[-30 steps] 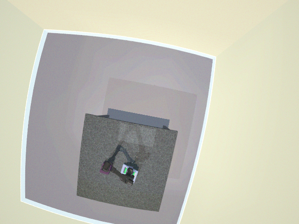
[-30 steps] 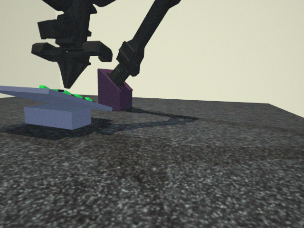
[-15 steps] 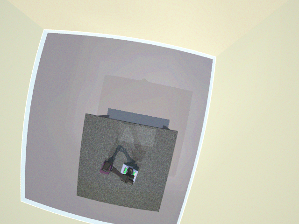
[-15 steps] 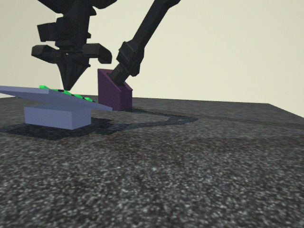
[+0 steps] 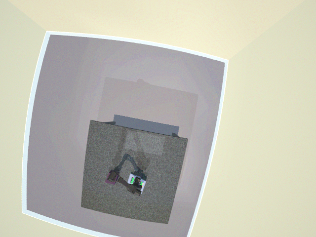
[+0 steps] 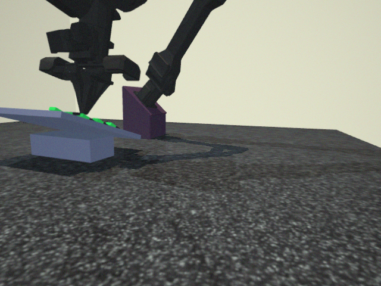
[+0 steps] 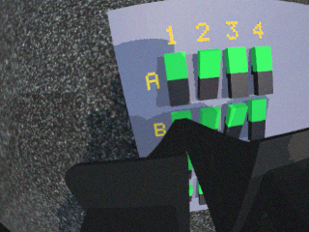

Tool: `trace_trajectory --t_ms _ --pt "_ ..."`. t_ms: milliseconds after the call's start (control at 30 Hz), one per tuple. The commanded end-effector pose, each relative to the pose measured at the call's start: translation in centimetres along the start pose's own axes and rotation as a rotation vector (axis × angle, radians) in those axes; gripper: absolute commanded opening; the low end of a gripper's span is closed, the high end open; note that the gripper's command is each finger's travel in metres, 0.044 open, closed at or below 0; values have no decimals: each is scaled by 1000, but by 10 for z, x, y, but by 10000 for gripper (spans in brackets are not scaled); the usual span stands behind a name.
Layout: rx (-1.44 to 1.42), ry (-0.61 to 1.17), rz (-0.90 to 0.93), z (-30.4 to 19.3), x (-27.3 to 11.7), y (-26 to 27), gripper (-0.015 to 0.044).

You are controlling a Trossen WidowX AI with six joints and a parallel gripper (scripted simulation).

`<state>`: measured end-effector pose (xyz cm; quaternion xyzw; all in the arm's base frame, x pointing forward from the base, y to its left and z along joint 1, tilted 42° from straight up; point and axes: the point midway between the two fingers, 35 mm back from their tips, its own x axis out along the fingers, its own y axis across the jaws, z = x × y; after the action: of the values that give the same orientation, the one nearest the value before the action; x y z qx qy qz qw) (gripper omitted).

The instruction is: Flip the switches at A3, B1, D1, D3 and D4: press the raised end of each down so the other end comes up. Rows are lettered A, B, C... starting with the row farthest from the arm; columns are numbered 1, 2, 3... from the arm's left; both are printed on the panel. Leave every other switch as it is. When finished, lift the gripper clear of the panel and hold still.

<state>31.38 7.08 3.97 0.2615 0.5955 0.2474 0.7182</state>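
The tilted lavender switch panel (image 5: 143, 188) (image 6: 95, 127) (image 7: 290, 72) carries green-and-dark rocker switches. In the wrist view, switch A3 (image 7: 237, 60) and its row neighbours show green far halves and dark near halves. Only the green top of switch B1 (image 7: 181, 115) shows, just beyond the fingertips. My gripper (image 6: 84, 112) (image 7: 181, 125) is shut and empty, pointing down, its tips at or just above the switches; contact cannot be told. The fingers hide most of rows C and D, including D1, D3 and D4. Which ends are raised is hard to tell.
The panel rests on a lavender block (image 6: 61, 148) on the speckled dark table (image 5: 101, 153) (image 6: 215, 215). The arm's purple base (image 5: 108, 181) (image 6: 137, 120) stands behind the panel in the exterior view. The arm's shadow falls across the table and part of the panel.
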Motion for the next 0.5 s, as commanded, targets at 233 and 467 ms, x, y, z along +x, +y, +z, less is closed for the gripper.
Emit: trace_trajectory --t_ms 233,467 --pt "4 -1 -4 0 2 -1 0" --pt "4 -1 -4 0 3 -1 0"
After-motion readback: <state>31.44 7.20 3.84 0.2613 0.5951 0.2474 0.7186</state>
